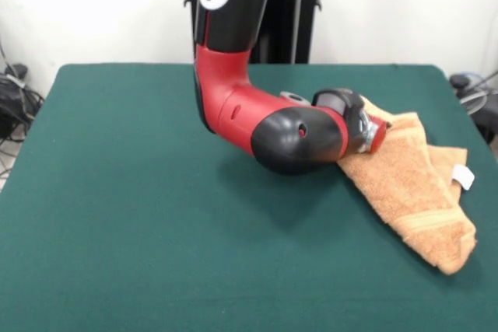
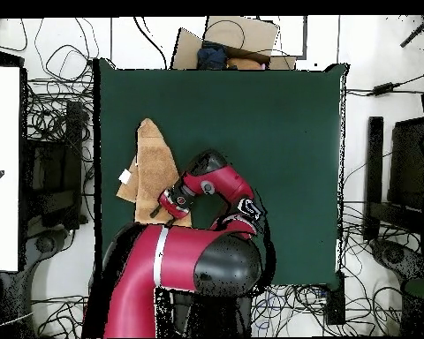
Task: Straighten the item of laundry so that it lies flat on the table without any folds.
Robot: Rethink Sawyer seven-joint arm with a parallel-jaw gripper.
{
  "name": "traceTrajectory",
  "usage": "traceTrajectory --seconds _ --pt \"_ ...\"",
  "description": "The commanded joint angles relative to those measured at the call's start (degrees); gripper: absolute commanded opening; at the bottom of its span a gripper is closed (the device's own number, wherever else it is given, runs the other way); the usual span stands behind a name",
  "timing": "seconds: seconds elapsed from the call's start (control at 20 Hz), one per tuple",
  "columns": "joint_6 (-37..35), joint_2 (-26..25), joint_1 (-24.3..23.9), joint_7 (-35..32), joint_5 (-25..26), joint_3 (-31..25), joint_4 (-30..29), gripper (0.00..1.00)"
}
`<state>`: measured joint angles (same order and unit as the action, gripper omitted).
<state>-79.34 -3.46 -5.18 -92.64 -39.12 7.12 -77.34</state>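
- Towel (image 1: pixel 412 184) = item of laundry, orange-tan terry; lies bunched and folded near one side edge of the tabletop (image 1: pixel 140 215), not flat.
- White tag (image 1: pixel 464 177) shows on towel's outer side, the side facing away from the wrist.
- Gripper (image 1: pixel 372 134) sits at the towel's upper end, low over or on the cloth; wrist tilted toward it. Contact can't be confirmed in either view.
- Fingers: hidden by the wrist housing in front view, small but visible in overhead view. Released, not clenched on cloth.
- Key relation: towel's bulk runs away from the fingers as a long strip; in overhead view (image 2: pixel 154 172) the long axis goes parallel to the nearby table edge, narrow end farthest from the arm.
- Layers: at least one flap doubled over; lighter underside pokes out by the tag, so a fold remains.
- Room: wide bare green stretch on the side of the fingers away from the towel; little margin on the towel's far side before the table edge.
- Judgement: early in task; spreading prob needs a pull toward the open green, not outward, else cloth may slide off the edge.
- Risk (guess): arm elbow (image 1: pixel 299 139) is low, could drag cloth.
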Motion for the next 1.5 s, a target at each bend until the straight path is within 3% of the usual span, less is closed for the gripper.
traceTrajectory --seconds 0.05,0.55,1.5 --pt "13.6 -4.4 1.3 -6.5 -2.7 -7.9 -8.9 1.00" --pt "16.1 -3.6 1.9 -5.4 -6.2 -8.8 -11.5 1.00" --pt "26.6 0.2 2.6 0.4 -21.7 -14.8 -22.8 1.00"
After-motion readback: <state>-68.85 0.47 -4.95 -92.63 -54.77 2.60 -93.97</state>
